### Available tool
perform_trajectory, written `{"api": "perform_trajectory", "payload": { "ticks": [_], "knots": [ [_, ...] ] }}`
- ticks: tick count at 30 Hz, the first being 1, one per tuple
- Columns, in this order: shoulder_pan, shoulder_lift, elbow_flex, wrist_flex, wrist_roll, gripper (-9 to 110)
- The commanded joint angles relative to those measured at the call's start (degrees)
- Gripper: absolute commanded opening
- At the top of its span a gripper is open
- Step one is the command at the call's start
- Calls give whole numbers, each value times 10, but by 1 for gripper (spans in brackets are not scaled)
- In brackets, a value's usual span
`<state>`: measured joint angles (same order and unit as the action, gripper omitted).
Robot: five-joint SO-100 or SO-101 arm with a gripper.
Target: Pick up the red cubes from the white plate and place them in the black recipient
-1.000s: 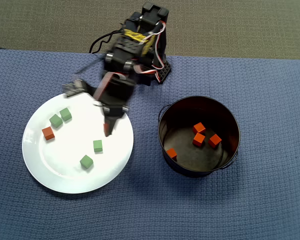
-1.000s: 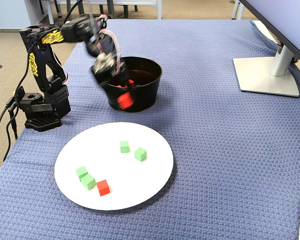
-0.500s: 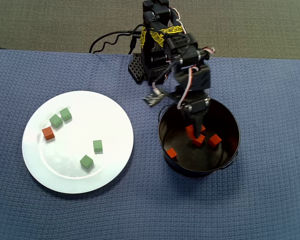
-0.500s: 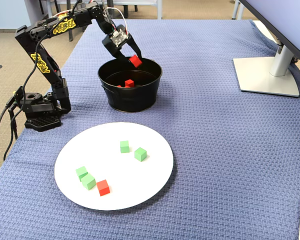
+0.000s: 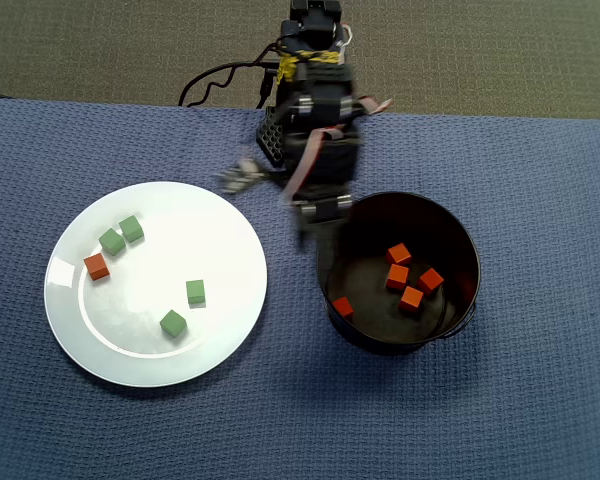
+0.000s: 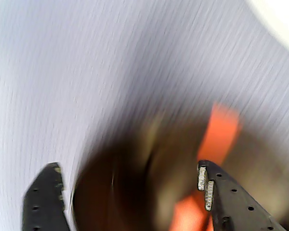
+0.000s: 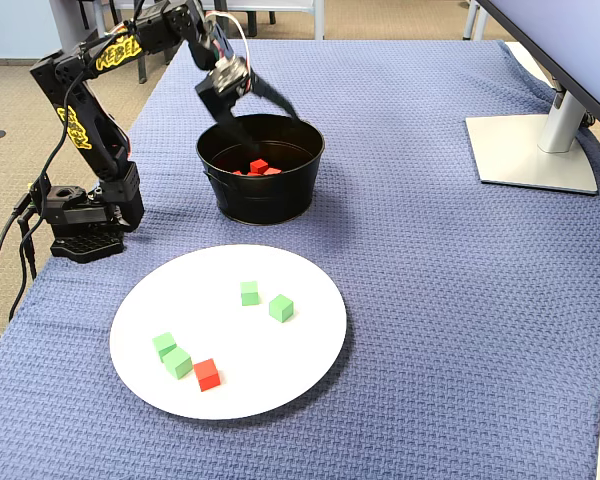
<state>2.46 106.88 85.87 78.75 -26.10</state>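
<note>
The bench [image 5: 540, 200], covered in blue woven cloth, carries the white plate [image 5: 220, 240] and, just beside it, the black recipient [image 5: 460, 240], the landmark here. Above the recipient's rim on the plate side, the hand [image 7: 260, 105] is empty with its fingers spread wide. Five red cubes [image 5: 397, 277] lie inside the recipient; one red cube [image 5: 97, 267] sits on the plate's far edge among four green cubes [image 5: 173, 323].
</note>
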Motion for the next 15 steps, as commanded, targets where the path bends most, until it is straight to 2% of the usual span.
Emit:
{"api": "perform_trajectory", "payload": {
  "ticks": [1, 5, 8, 15],
  "knots": [
    [190, -51, -69, 5, -134, 26],
    [330, -156, -74, -104, -307, 25],
    [396, -236, -125, -100, -431, 25],
    [475, -383, -244, -102, -584, 24]
  ]
}}
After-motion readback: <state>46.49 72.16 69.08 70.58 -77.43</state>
